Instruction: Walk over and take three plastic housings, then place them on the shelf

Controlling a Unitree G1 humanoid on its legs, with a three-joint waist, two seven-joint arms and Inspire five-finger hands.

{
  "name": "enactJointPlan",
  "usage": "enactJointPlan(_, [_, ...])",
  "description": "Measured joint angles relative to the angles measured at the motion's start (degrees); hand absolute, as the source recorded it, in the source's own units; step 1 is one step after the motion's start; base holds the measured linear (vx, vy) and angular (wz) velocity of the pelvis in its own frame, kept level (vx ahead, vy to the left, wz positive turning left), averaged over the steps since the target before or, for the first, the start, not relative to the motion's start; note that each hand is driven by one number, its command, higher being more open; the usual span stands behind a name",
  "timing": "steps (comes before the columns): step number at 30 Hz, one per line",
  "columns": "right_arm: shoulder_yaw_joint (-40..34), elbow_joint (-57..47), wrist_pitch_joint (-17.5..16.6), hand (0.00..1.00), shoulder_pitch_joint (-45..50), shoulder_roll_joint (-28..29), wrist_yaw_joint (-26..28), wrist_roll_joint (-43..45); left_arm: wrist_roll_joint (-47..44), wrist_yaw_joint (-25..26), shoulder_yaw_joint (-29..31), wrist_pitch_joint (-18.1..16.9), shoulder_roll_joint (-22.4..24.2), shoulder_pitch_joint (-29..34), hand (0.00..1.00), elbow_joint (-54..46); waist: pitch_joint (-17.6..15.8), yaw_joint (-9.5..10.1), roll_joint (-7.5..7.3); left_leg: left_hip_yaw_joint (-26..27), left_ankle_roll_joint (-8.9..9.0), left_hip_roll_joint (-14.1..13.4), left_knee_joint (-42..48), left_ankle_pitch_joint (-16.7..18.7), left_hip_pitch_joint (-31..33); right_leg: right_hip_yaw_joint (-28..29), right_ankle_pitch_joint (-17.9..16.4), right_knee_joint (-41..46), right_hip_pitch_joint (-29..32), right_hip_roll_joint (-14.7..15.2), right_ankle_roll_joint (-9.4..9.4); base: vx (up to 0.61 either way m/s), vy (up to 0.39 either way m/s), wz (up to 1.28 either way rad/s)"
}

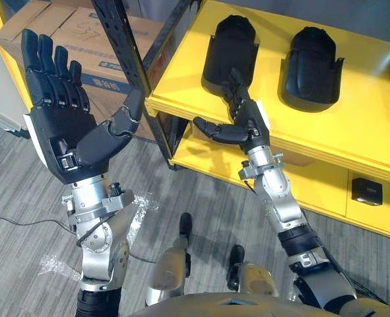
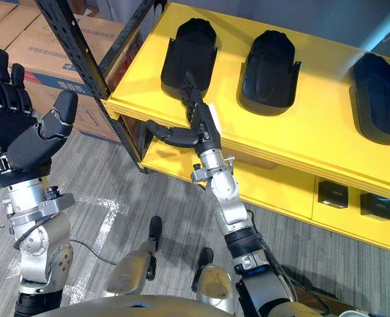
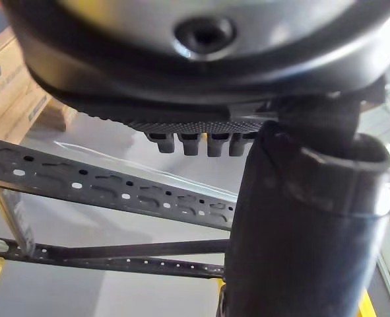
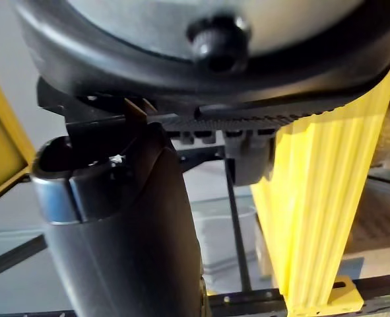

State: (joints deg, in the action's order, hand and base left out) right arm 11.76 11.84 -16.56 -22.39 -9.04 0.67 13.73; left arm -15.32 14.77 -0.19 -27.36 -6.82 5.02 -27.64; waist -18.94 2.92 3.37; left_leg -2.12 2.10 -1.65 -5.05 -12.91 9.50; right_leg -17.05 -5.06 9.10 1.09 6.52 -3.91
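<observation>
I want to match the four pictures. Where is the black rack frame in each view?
Left eye: frame, a post slanting down from the top, left of the shelf.
Right eye: frame at upper left, again left of the shelf.
Left wrist: frame as a holed rail past the left hand.
Right wrist: frame as a rail past the right hand, beside the shelf's edge.
Landmark: the yellow shelf.

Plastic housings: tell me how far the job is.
Done: the leftmost housing, middle housing and right housing lie on the yellow shelf. In hand: nothing; left hand open, right hand open, fingers at the leftmost housing. Left: apparently only withdrawing.
</observation>
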Motion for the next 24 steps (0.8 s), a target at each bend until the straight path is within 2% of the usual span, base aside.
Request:
enactJointPlan(3, [-0.01,1.83,0.0,1.0,-1.52,0.49,0.08,-0.01,0.03,-0.04,-0.05,0.01,0.21,-0.04,1.0,0.0,-0.41,0.01,-0.13,-0.09,0.0,0.03,0.0,0.0,0.06,-0.01,-0.26,0.35,0.17,0.03,0.37,0.04,-0.042,0.01])
enactJointPlan(7, [-0.11,2.63,-0.07,1.0,-3.84,0.47,0.5,0.12,0.01,0.0,0.04,0.02,0.43,-0.25,1.0,-0.5,-2.54,-0.01,-0.07,-0.76,0.26,0.08,0.1,-0.2,0.1,-0.24,-0.86,2.06,0.73,0.22,0.07,0.03,-0.043,0.05])
enactJointPlan(11, [-0.02,4.17,-0.09,1.0,-5.66,1.21,1.59,0.11,-0.01,0.0,0.34,0.07,1.87,-0.33,1.0,-0.54,-2.73,0.07,-0.06,-1.16,0.31,0.08,0.03,-0.23,0.21,-0.48,-1.16,2.22,0.75,0.17,0.35,0.03,-0.042,0.04])
enactJointPlan(24, [0.21,6.86,-0.62,1.0,-9.33,2.18,1.47,0.05,-0.33,-0.37,0.86,0.13,2.05,-0.64,1.0,-0.6,-4.04,0.14,0.05,-1.49,0.34,0.08,-0.01,-0.25,0.32,-1.09,-1.93,3.19,0.99,0.31,0.65,0.01,-0.017,0.02])
